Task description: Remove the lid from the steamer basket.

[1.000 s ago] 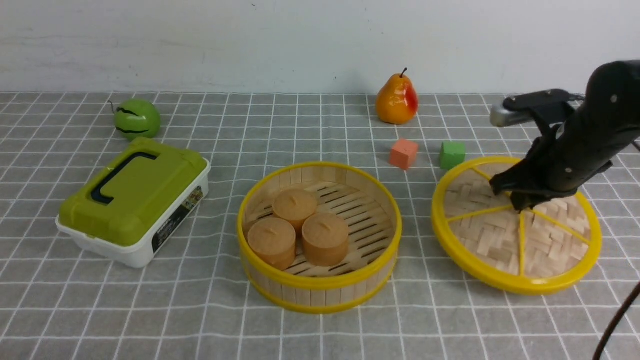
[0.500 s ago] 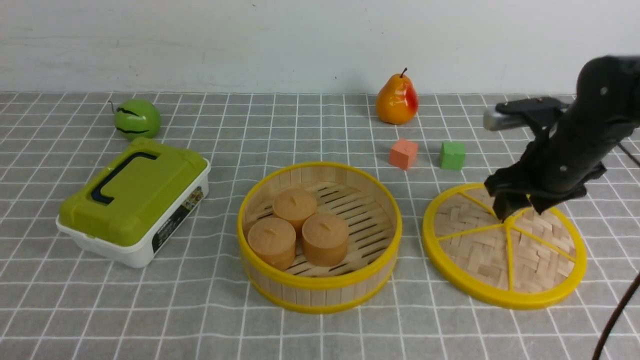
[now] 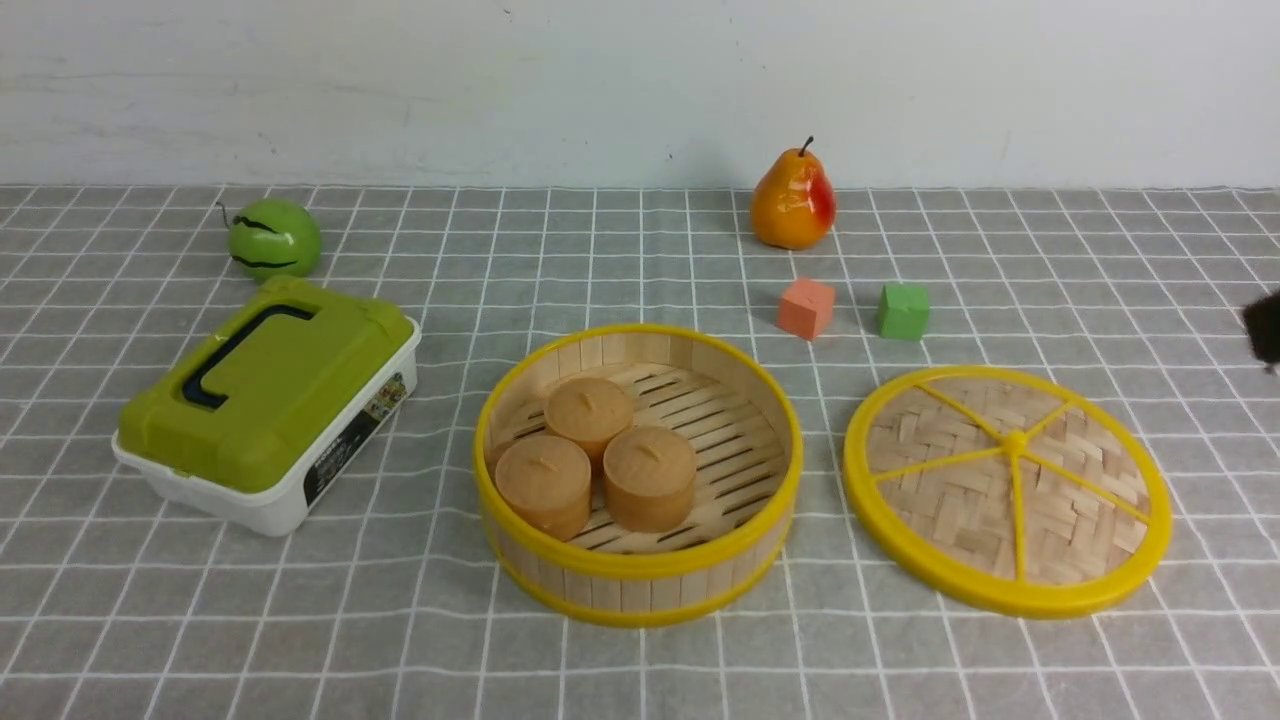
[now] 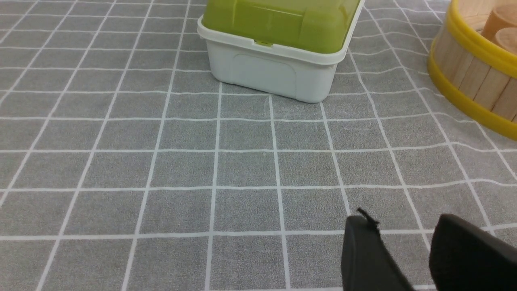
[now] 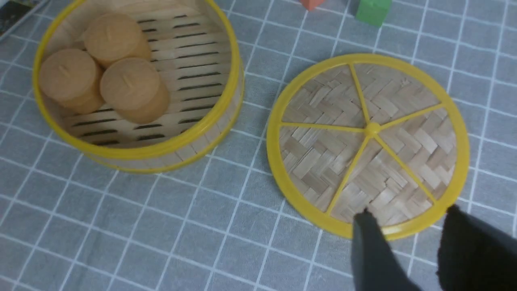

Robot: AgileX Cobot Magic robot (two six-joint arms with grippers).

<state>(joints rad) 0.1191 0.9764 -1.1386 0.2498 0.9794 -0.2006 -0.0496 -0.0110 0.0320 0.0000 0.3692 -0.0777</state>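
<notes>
"Where's the lid, nearest us?"

"Near right: a flat round disc of woven pale bamboo with a yellow plastic rim [image 3: 1010, 490], off the steamer basket [image 3: 640, 590], a round tub of pale bamboo slats with yellow rims, just to its left. They don't touch."

"Which way does the lid point?"

"It's round, so no long axis. It lies flat, yellow centre knob [image 3: 1015, 442] up; one of its five spokes runs towards us, another left."

"And the basket?"

"Open side up, three light-brown round cakes [image 3: 650, 478] in its left part."

"Grippers?"

"The right wrist view shows the right gripper [image 5: 408, 214], fingers apart, holding nothing; the front view catches only a dark blurred bit at the right edge. The left gripper [image 4: 404, 218] shows only in its own wrist view, fingers also parted and empty."

"Beyond, on the left?"

"A white rectangular box with a green lid [image 3: 265, 385], its long axis running from near left to far right. The left wrist view adds its plain white end wall."

"Farther still?"

"Small orange-pink [image 3: 806, 308] and green blocks [image 3: 904, 311], then a dark-striped green ball [image 3: 274, 238] left and an orange-red pear [image 3: 793, 200] right of centre."
</notes>
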